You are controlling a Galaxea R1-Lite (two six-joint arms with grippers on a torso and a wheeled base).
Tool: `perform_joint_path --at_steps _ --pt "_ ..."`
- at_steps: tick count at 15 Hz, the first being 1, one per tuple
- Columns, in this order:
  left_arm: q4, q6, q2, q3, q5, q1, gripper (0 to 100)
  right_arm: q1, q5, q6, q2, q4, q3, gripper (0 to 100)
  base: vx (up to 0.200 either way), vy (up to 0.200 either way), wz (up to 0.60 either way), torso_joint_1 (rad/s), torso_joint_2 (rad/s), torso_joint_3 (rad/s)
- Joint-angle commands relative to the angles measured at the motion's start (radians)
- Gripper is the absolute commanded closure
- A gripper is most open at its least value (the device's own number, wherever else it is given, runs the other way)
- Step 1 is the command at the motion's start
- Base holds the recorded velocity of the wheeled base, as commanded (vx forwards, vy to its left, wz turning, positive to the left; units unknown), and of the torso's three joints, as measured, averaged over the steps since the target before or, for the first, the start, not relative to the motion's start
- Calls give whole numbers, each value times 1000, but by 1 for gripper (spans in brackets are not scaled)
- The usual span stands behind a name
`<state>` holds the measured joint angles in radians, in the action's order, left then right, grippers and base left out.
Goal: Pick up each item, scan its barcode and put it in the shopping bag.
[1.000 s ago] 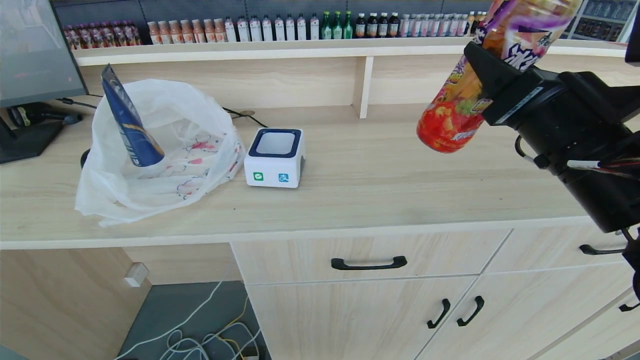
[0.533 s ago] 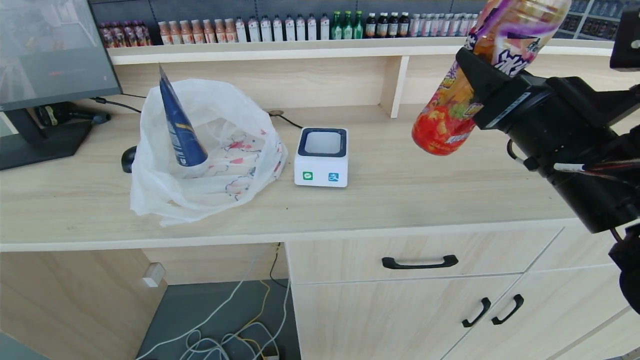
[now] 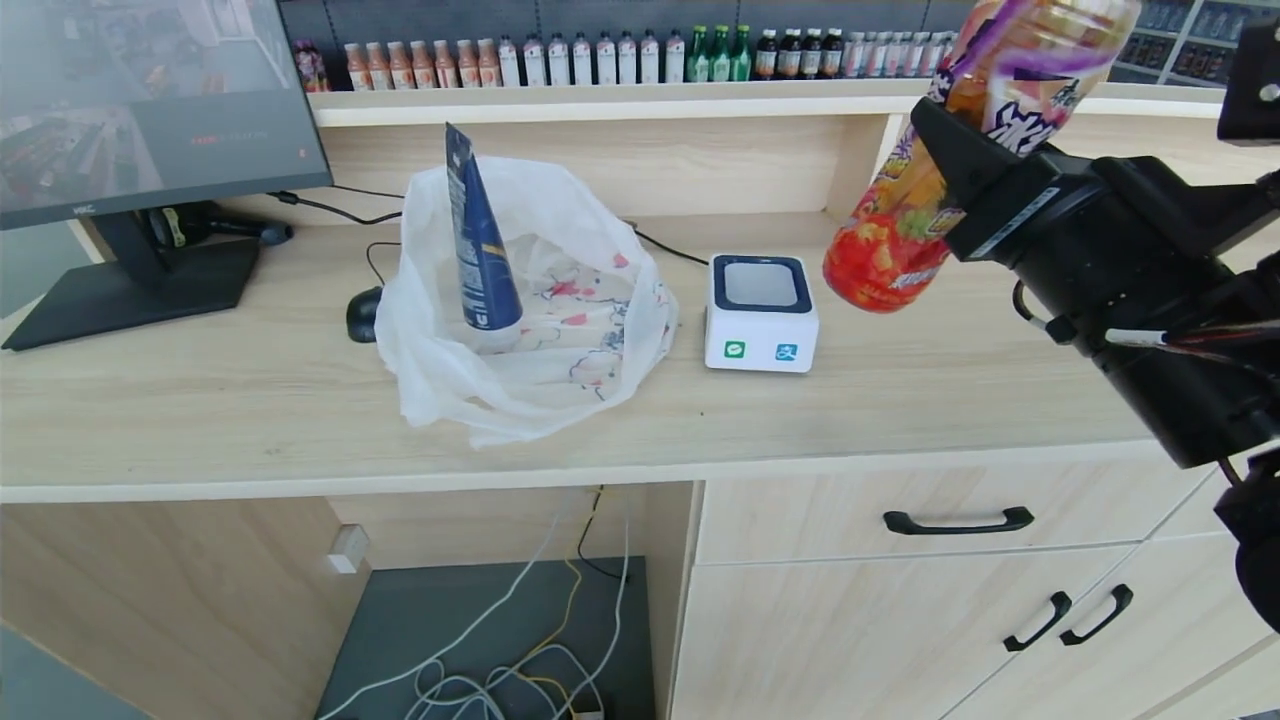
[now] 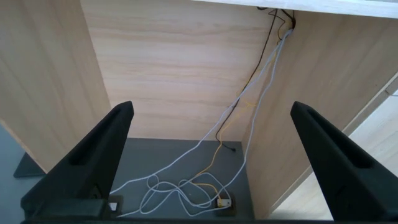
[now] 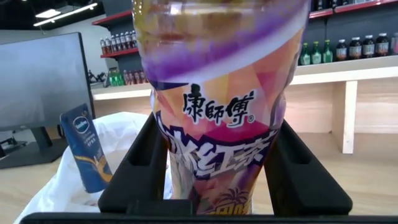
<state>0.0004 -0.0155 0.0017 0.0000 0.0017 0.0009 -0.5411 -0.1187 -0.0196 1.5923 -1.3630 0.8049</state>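
My right gripper is shut on a drink bottle with an orange, red and purple label, held tilted in the air to the right of and above the scanner. The same bottle sits between the fingers in the right wrist view. The white scanner with a dark-rimmed window stands on the counter. Left of it lies the white shopping bag with a blue tube standing in it. My left gripper hangs open below the counter, nothing between its fingers.
A monitor on a black stand, a mouse and a handheld scanner stand at the counter's left. A shelf of bottles runs along the back. Drawers with black handles and floor cables lie below.
The head camera has turned left, so counter, bag and scanner shifted right in the picture. The right gripper keeps its hold on the bottle, now closer to the scanner.
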Motion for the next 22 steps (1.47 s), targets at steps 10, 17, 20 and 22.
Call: perform_joint_path --at_steps 10,17,20,22 --pt "0 2 0 0 0 1 0 -5 1 -37 86 33 139 100 0 0 0 0 0 0" --pt "0 2 0 0 0 1 0 -5 -9 -194 195 127 290 100 0 0 0 0 0 0" --pt "0 2 1 0 0 1 0 -3 -35 -284 256 127 309 100 0 0 0 0 0 0" --pt "0 2 0 0 0 1 0 -8 -84 -375 284 153 364 100 0 0 0 0 0 0"
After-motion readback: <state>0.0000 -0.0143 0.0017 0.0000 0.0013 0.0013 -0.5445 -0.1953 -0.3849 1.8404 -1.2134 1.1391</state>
